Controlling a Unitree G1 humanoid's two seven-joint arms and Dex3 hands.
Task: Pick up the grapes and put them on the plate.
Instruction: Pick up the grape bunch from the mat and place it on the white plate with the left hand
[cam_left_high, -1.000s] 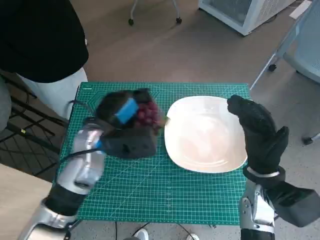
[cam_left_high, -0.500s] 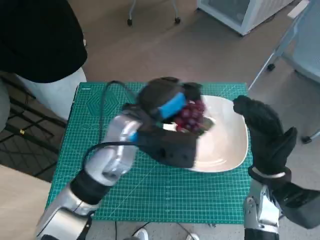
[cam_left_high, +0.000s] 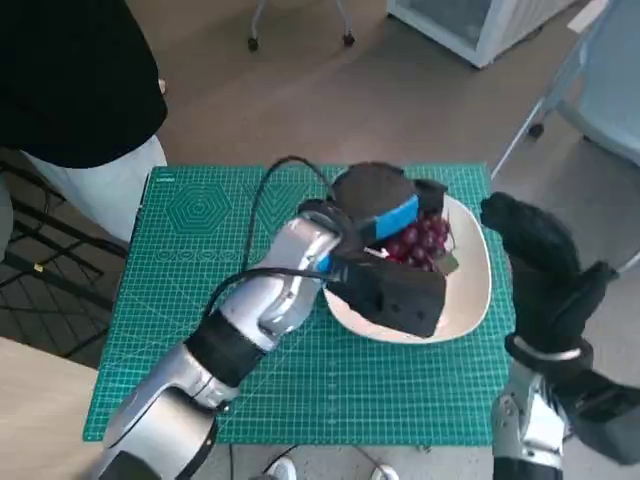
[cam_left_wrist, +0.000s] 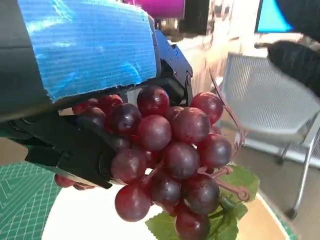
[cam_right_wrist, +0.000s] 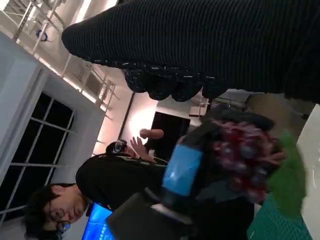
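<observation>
While the left hand (cam_left_high: 385, 225) grips the grapes (cam_left_high: 422, 238) above the white plate (cam_left_high: 468, 295), its taped back and forearm hide much of the bunch and the plate's near side. Just right of the plate, the gloved right hand (cam_left_high: 540, 270) hangs open, holding nothing; no readable writing shows on the green desk (cam_left_high: 180, 260) mat.

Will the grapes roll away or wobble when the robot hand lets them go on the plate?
Probably not roll far: the grapes hang joined on one stem, with leaves below. They look bumpy and a bit floppy, so the bunch may sag and settle. The left robot hand holds them over the white plate, whose raised rim should likely catch them.
</observation>
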